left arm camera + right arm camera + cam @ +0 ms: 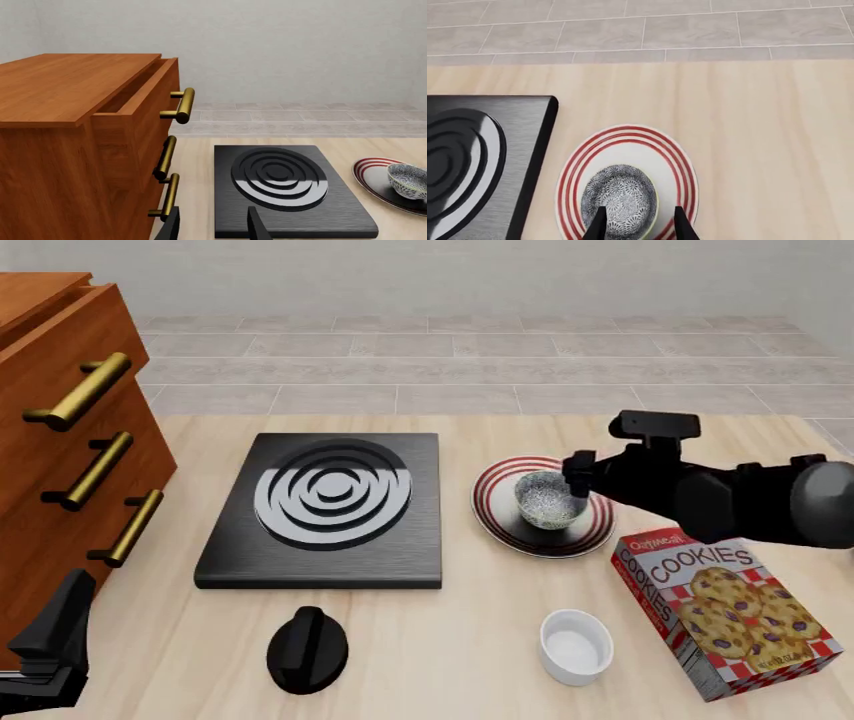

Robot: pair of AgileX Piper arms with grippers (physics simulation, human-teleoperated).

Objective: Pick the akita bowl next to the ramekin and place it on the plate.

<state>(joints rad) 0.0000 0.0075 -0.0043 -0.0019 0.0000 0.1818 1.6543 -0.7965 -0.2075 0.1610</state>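
One ramekin (575, 644) and one cookie box (727, 610) stood nearest on the surface (454, 660). Beyond, one akita bowl (546, 499) sat on the single plate (497, 512), between the parted fingers of the right hand (637, 222), its arm reaching in level. The left hand (212, 227) hung back, apart.

Akita bowl (549, 500) on plate (505, 522), right of burner (327, 510); ramekin (577, 645) nearer.

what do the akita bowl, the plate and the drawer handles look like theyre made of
Akita bowl: looks like glazed ceramic, with a fine speckled pattern inside and out. Plate: likely glazed ceramic too, smooth white with painted red rings. Drawer handles: brass-like metal, golden with a soft sheen. Being renders, these are only looks.
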